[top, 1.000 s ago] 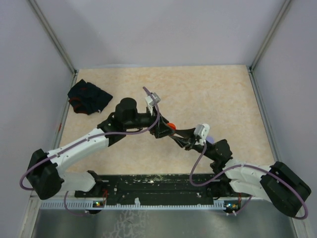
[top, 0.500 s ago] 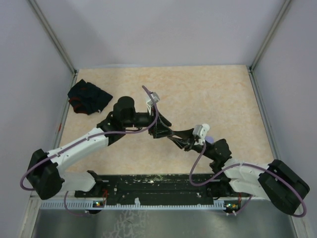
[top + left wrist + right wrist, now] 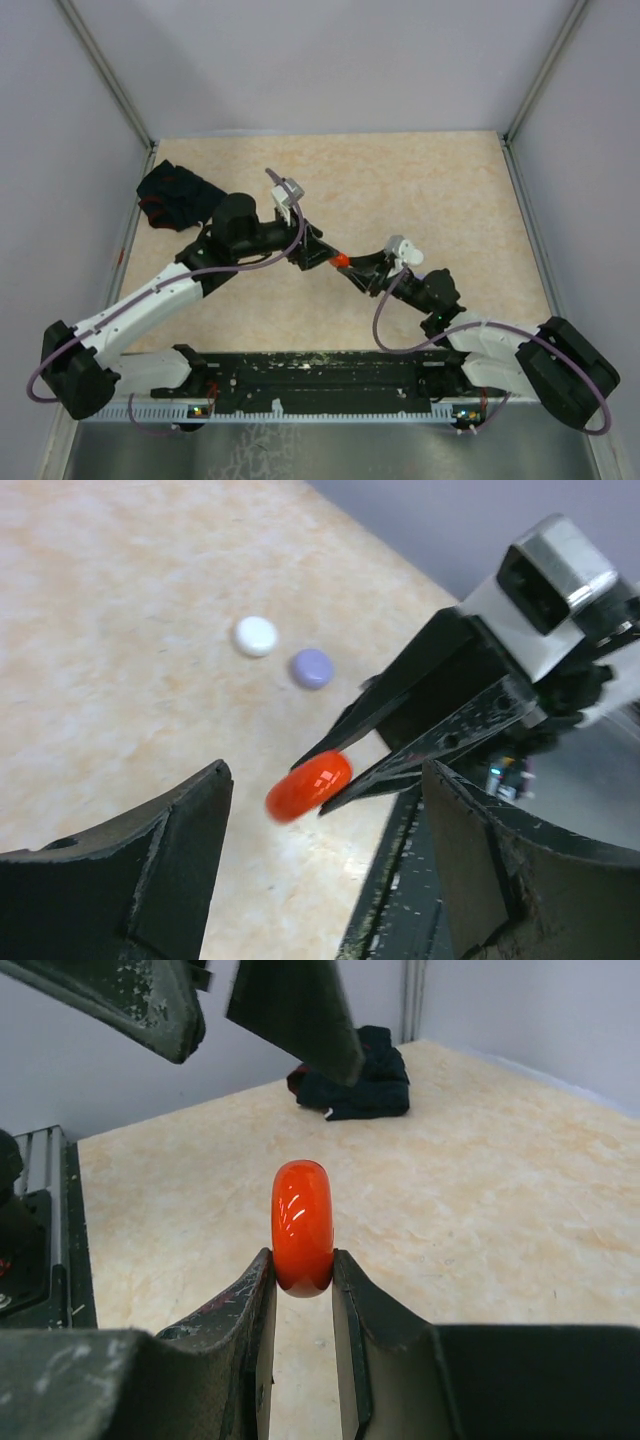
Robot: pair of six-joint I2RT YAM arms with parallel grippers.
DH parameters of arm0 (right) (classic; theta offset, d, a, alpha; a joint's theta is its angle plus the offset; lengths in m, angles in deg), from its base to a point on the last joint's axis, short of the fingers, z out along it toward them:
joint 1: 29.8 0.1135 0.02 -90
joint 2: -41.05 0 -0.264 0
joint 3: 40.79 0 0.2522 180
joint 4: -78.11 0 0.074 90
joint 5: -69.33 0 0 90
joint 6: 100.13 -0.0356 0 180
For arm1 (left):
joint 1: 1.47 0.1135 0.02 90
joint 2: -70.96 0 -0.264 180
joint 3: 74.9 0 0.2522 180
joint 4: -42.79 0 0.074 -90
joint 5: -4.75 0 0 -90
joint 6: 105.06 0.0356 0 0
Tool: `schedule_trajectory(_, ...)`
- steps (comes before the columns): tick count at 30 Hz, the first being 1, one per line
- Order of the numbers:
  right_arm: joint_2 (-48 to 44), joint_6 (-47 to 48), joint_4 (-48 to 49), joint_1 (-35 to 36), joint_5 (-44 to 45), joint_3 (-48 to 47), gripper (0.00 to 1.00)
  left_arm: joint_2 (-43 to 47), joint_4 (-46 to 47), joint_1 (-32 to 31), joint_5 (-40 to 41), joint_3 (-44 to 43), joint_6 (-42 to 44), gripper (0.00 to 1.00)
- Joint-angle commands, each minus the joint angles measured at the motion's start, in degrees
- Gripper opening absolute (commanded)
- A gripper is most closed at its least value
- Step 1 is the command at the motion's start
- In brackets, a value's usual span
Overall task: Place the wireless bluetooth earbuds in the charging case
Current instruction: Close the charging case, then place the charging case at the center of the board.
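right gripper point(image 3: 301, 1260): clamped on the red case point(image 3: 302, 1215); the fingers pinch its two flat sides at its lower edge, bottom centre of the right wrist view
red case: rounded disc, held edge-up above the table point(image 3: 420, 190), centre of the top view, just right of the left gripper point(image 3: 318, 250)
left gripper: jaws wide apart, nothing between the pads; in the left wrist view its fingers point(image 3: 170, 870) fill the lower corners, with the red case in the gap and touching neither
arms: tips meet mid-table, the grippers face each other
white disc point(image 3: 256, 636): on the table, upper middle of the left wrist view
purple disc point(image 3: 312, 668): just right of the white disc, apart from it
cloth point(image 3: 178, 200): dark heap at the table's far left edge, upper left of the top view
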Motion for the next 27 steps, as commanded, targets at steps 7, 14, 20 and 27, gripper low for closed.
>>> schedule_trajectory(7, -0.55, -14.24, -23.49, -6.50, 3.89, -10.66, 0.00, 10.97, -15.27, 1.51, 32.38, 0.08, 11.96, 0.90)
schedule_trajectory(14, -1.29, -22.98, -44.43, -12.55, 5.58, -16.02, 0.00, 15.66, -17.55, 2.97, 42.03, 3.72, 15.10, 0.99)
schedule_trajectory(20, -3.13, -28.57, -55.04, -19.46, 6.66, -15.24, 0.00, 19.36, -18.40, 7.96, 41.52, 5.09, 13.21, 1.00)
schedule_trajectory(27, -3.53, -30.25, -66.59, -25.69, 11.79, -15.64, 0.00, 23.48, -18.30, 14.50, 38.13, 8.28, 11.83, 1.00)
